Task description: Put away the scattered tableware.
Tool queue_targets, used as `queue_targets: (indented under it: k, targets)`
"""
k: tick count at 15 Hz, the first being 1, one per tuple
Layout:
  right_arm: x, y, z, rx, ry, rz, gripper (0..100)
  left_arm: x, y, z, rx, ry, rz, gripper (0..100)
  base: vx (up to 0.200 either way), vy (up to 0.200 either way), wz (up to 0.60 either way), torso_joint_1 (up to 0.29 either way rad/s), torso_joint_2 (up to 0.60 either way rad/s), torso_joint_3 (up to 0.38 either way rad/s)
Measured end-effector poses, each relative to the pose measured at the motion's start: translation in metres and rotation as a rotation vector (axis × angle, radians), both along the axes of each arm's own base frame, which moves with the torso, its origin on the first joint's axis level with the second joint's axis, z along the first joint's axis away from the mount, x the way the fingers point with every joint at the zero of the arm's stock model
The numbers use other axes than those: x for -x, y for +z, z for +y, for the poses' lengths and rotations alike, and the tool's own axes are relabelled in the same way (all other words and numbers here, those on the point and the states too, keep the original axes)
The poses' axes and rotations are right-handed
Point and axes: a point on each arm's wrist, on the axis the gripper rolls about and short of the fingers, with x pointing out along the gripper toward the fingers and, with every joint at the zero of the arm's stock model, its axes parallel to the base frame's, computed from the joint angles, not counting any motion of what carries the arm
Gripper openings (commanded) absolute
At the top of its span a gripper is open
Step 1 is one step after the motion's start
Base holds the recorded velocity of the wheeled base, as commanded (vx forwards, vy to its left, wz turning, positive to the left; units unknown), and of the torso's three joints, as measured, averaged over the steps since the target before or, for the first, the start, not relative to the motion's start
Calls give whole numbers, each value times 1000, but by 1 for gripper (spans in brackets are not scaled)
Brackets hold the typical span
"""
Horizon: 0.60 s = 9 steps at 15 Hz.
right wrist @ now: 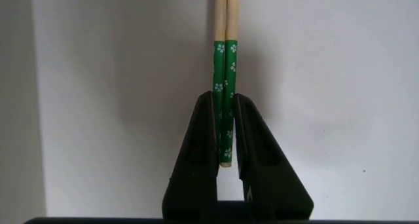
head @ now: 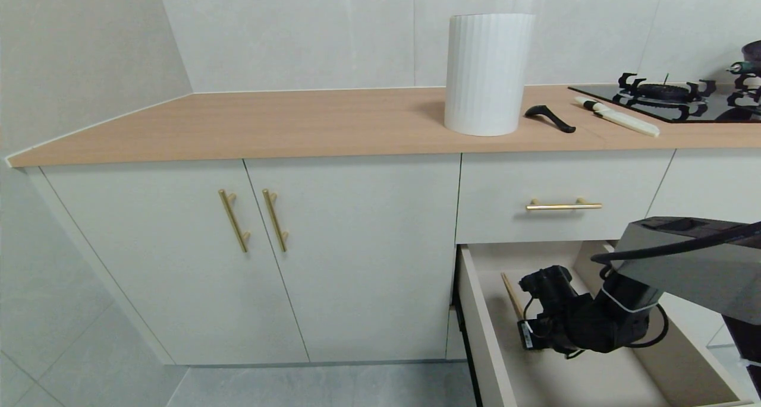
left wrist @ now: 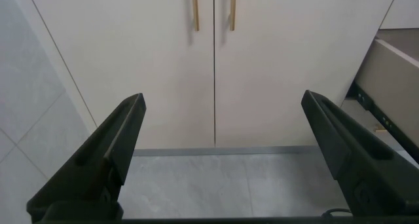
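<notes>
My right gripper [right wrist: 224, 129] is shut on a pair of wooden chopsticks [right wrist: 226, 54] with green flowered ends, held over the pale floor of the open drawer [head: 475, 312]. In the head view the right gripper [head: 526, 294] sits inside that drawer, and the chopsticks [head: 511, 295] poke out toward the drawer's back left. On the counter lie a black-handled utensil [head: 550, 117] and a white knife [head: 618, 117]. My left gripper [left wrist: 222, 135] hangs open in front of the closed cabinet doors [left wrist: 215, 60], with nothing between its fingers.
A tall white ribbed container [head: 486, 73] stands on the wooden counter [head: 267, 122]. A gas hob [head: 672, 95] is at the counter's right end. A closed drawer with a gold handle [head: 563, 205] sits above the open one. Grey floor tiles [left wrist: 222, 185] lie below the cabinets.
</notes>
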Motion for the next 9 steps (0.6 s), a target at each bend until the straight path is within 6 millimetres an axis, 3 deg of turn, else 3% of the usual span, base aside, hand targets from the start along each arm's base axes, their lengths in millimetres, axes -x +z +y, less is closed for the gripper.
queue_targets:
  k: [9]
  targets:
    - [5, 4, -1, 4, 0, 3, 100, 0, 0, 0, 0, 0, 0, 100, 0, 0, 0, 0, 0, 0]
